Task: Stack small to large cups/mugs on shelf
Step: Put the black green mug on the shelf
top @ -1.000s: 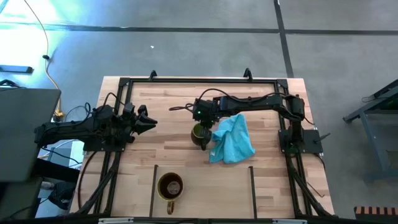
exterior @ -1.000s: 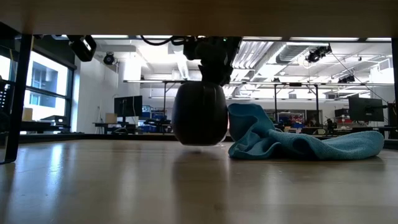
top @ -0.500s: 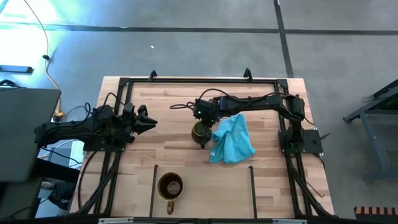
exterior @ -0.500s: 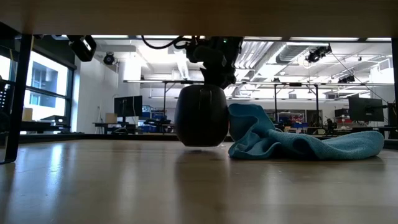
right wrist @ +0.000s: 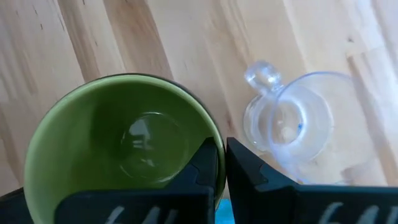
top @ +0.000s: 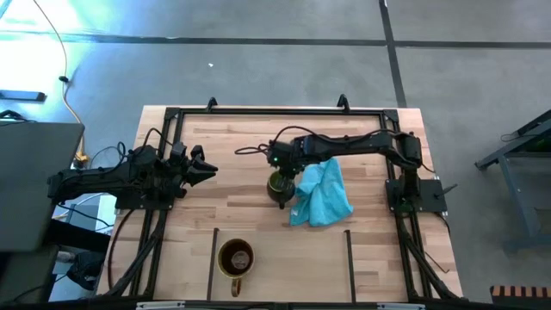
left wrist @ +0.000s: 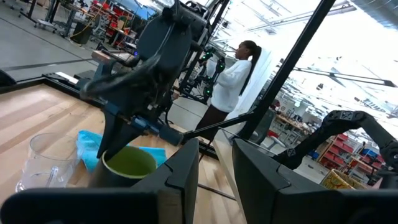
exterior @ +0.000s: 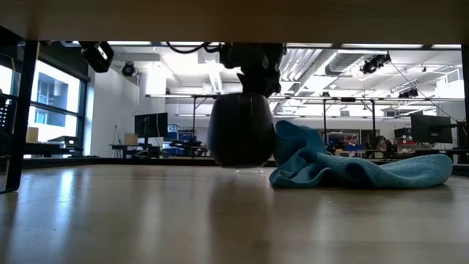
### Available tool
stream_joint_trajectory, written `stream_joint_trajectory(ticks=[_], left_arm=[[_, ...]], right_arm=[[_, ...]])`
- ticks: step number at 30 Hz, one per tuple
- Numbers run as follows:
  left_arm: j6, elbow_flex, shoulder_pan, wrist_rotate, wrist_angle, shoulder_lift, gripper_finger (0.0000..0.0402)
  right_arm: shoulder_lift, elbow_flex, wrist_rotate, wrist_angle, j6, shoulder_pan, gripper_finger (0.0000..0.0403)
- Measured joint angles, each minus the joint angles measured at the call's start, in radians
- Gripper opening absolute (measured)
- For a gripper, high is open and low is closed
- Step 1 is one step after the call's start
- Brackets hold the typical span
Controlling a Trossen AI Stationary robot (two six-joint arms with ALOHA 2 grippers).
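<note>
Since a second ago my right hand [top: 281, 171] has shifted a little toward the turquoise cloth [top: 321, 192], carrying the green mug [top: 278, 183] with it. In the low view the mug [exterior: 241, 130] now touches the cloth's raised fold [exterior: 300, 143], where a gap showed before, and a thin line of light shows under its base, so it hangs just off the bench [top: 241, 211]. My right hand is clenched on the mug's rim, one finger [right wrist: 202, 163] inside the wall and the other outside it.

The mug is dark outside and bright green inside [right wrist: 121, 140], round-bellied and upright. The clear glass cup [right wrist: 293, 124] stands on the bench just beside it, handle toward the mug.

The brown mug [top: 235, 258] sits unmoved in a bay of the shelf [top: 284, 258] at the bench's near edge, handle pointing outward, between two thin black bars.

My left hand [top: 205, 169] waits over the left side of the bench, fingers released and apart, as before.
</note>
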Motion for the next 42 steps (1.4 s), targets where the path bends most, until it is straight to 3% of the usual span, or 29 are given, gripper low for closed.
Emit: stream_joint_trajectory(ticks=[33,42], left_arm=[[-0.006,0.0,0.0,0.019,0.001,0.0,0.0085],[-0.006,0.0,0.0,0.019,0.001,0.0,0.0085]], right_arm=[[-0.002,0.382,0.013,-0.398,0.051,0.022,0.0],[-0.003,0.42,0.013,-0.432,0.08,0.033,0.0]])
